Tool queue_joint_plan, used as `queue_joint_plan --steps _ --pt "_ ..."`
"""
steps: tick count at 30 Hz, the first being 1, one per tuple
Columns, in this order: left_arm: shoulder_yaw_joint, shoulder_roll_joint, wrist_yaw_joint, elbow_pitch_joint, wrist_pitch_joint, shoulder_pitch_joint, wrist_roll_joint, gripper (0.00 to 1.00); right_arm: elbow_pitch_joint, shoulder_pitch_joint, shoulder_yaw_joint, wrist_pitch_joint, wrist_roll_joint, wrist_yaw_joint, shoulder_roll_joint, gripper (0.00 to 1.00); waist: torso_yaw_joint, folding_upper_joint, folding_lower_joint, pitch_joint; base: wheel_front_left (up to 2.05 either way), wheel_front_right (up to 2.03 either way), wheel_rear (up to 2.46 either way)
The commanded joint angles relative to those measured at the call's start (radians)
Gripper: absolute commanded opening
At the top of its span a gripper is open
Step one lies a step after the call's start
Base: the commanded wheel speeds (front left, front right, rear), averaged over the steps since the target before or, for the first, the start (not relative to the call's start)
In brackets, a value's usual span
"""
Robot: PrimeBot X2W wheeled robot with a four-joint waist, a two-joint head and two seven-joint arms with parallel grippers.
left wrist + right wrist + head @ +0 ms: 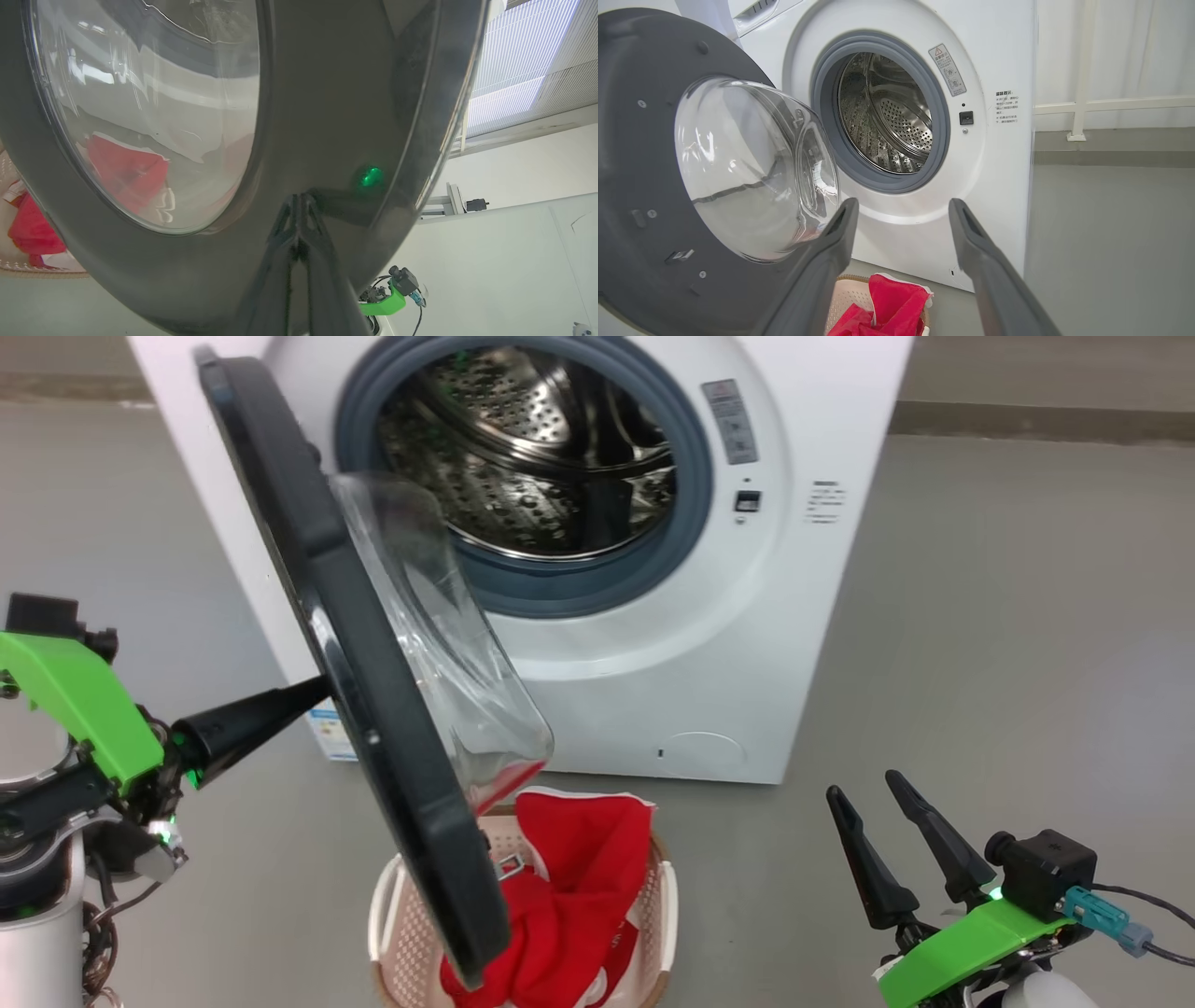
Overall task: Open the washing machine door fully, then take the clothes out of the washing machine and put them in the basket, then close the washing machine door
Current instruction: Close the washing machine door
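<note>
machine (747,644): white front-loader that stands on the grey floor (980,663); its round mouth is uncovered.
gasket (597,590): grey rubber ring around the mouth of the machine.
drum (532,439): perforated steel wall, seen through the mouth of the machine.
door (373,709): hinged at the left side of the machine's front and swung out from it, partly open. The black rim is edge-on in the head view and the glass bowl (439,644) bulges toward the machine.
basket (392,915): on the floor just in front of the machine, below its mouth. The lower edge of the door crosses over it in the head view.
clothes (579,877): red fabric with white trim, heaped in the basket in front of the machine, and it rises above the rim.
left pincer (313,693): on the side of the door away from the machine. The two fingers are pressed together with nothing between them, and the tips touch the outer black face of the door (327,116).
right pincer (864,786): in front of the machine, toward its right side, well apart from the door. The fingers are spread wide and hold nothing.
</note>
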Motion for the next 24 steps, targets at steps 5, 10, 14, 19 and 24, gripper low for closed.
queue_joint_plan --steps 5,10,14,19,24 --pt "0.045 0.002 0.007 -0.029 -0.021 -0.028 -0.015 0.0 -0.022 -0.011 0.017 -0.006 0.002 -0.001 -0.016 1.0 -0.112 0.0 0.0 0.0 0.0 0.0 0.0" --pt "0.057 -0.002 0.0 -0.025 -0.051 -0.032 -0.007 0.0 -0.027 -0.016 0.017 -0.006 0.003 -0.001 -0.021 1.0 -0.168 0.0 0.0 0.006 0.0 0.0 0.0" --pt "0.082 -0.015 -0.009 -0.012 -0.105 -0.048 -0.003 0.0 -0.028 -0.018 0.017 -0.006 0.003 -0.001 -0.026 1.0 -0.209 0.0 0.0 0.016 0.0 0.0 0.0" --pt "0.1 -0.022 -0.022 0.011 -0.144 -0.066 0.001 0.0 -0.029 -0.02 0.018 -0.006 0.003 -0.001 -0.031 1.0 -0.255 0.0 0.0 0.027 0.0 0.0 0.0" --pt "0.11 -0.027 -0.038 0.031 -0.182 -0.087 0.01 0.0 -0.031 -0.026 0.021 -0.006 0.003 -0.001 -0.035 1.0 -0.295 0.0 0.0 0.036 0.0 0.0 0.0"
